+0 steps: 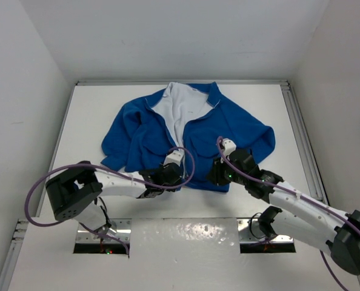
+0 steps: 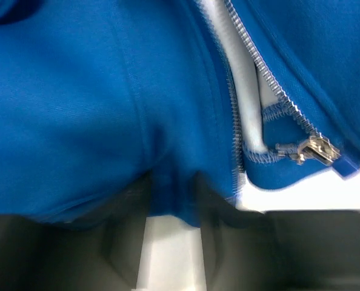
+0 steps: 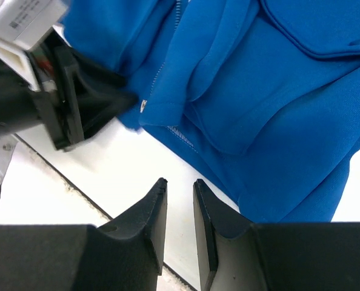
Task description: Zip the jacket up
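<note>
The bright blue jacket (image 1: 137, 130) lies spread on the white table (image 1: 89, 103), collar far, white lining showing in the open front. My left gripper (image 1: 168, 176) is at the hem of the left front panel. In the left wrist view a fold of the hem (image 2: 171, 197) fills the gap between my blurred fingers, and the silver zipper slider (image 2: 316, 150) sits low on the right. My right gripper (image 3: 179, 182) hovers over bare table just short of the right panel's hem (image 3: 186, 142), jaws a narrow gap apart and empty.
White walls close in the table on three sides. A metal rail (image 1: 301, 130) runs along the right edge. Purple cables (image 1: 189, 160) loop off both wrists above the jacket's lower edge. The left arm's fingers (image 3: 101, 103) reach into the right wrist view.
</note>
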You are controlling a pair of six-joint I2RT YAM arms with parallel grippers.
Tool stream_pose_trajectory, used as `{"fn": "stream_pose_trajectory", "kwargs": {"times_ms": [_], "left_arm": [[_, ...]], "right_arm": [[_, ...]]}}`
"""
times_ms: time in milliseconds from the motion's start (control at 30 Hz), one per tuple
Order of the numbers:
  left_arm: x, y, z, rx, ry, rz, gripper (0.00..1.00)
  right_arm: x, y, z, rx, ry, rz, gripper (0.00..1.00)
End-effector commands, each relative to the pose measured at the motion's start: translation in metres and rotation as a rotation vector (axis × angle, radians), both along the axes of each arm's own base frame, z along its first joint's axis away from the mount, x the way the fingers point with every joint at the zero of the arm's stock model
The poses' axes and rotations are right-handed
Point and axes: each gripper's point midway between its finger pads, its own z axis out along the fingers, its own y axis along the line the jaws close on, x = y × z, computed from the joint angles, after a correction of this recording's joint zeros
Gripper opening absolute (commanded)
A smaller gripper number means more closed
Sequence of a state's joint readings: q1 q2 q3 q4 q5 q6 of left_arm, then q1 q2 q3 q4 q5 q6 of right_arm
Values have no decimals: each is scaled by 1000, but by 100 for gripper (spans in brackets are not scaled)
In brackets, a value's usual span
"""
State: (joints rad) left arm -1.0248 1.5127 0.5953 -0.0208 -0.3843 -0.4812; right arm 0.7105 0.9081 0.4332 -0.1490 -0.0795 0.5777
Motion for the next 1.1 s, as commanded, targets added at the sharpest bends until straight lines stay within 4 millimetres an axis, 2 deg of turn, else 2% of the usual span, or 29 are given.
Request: {"fn": "stream_pose_trajectory", "kwargs": {"times_ms": [0, 67, 100, 133, 200, 300, 333, 367, 400, 433, 467, 500, 567, 600, 633, 667, 700, 733, 767, 800, 833, 867, 900, 933, 1000, 1067], "left_arm": [[-19, 23, -34, 150, 46, 35, 18], [-23, 31, -41, 191, 43, 62, 10], [-24, 32, -42, 194, 45, 70, 2], [-25, 33, -43, 194, 47, 75, 0], [-25, 33, -38, 168, 41, 86, 0], [-24, 18, -16, 51, 30, 82, 0], [-24, 12, -8, 13, 28, 82, 0], [-22, 2, 11, -69, 6, 76, 0], [-25, -4, 20, -125, 12, 71, 0], [-23, -11, 41, -213, -14, 69, 0], [-22, -17, 52, -271, -29, 69, 0], [-23, -19, 60, -314, -29, 72, 0], [-20, -29, 93, -448, -75, 66, 0], [-21, -27, 98, -476, -85, 70, 0], [-20, -28, 113, -537, -110, 75, 0], [-18, -29, 123, -587, -133, 79, 0], [-18, -22, 120, -600, -144, 101, 0], [-17, -20, 131, -644, -170, 105, 0], [-16, -21, 139, -684, -195, 103, 0], [-17, -15, 132, -684, -205, 109, 0], [-15, -14, 147, -753, -239, 117, 0], [-16, -9, 140, -760, -246, 122, 0], [-15, -6, 152, -810, -277, 130, 0], [-16, -3, 150, -815, -288, 132, 0], [-17, -2, 161, -859, -314, 117, 0], [-19, -2, 161, -870, -317, 103, 0]], "right_arm": [[7, 8, 17, 57, -54, -4, 23], [8, 6, 18, 46, -61, -5, 23], [9, 4, 18, 40, -67, -15, 23], [9, 4, 18, 40, -67, -14, 23], [10, 2, 20, 38, -78, -23, 23], [9, 2, 21, 37, -75, -18, 23], [9, 3, 21, 47, -68, -24, 23], [9, 4, 20, 52, -61, -28, 23], [10, 8, 23, 72, -58, -25, 19], [9, 10, 24, 96, -37, -37, 16], [9, 14, 26, 119, -26, -42, 12], [9, 22, 31, 163, -23, -27, 2], [8, 34, 38, 247, 18, -34, 0], [8, 39, 36, 268, 39, -29, 0], [7, 50, 48, 335, 48, -5, 0], [7, 56, 52, 361, 58, 5, 1], [9, 63, 63, 404, 44, 18, 7], [8, 69, 65, 433, 72, 25, 14], [8, 73, 70, 454, 71, 34, 32], [11, 78, 81, 492, 50, 44, 43], [9, 83, 83, 509, 68, 54, 53], [10, 85, 85, 518, 70, 57, 63], [12, 88, 89, 532, 74, 52, 66], [12, 90, 94, 553, 74, 54, 66], [14, 94, 88, 546, 97, 48, 65], [13, 98, 86, 544, 116, 58, 63]]}}
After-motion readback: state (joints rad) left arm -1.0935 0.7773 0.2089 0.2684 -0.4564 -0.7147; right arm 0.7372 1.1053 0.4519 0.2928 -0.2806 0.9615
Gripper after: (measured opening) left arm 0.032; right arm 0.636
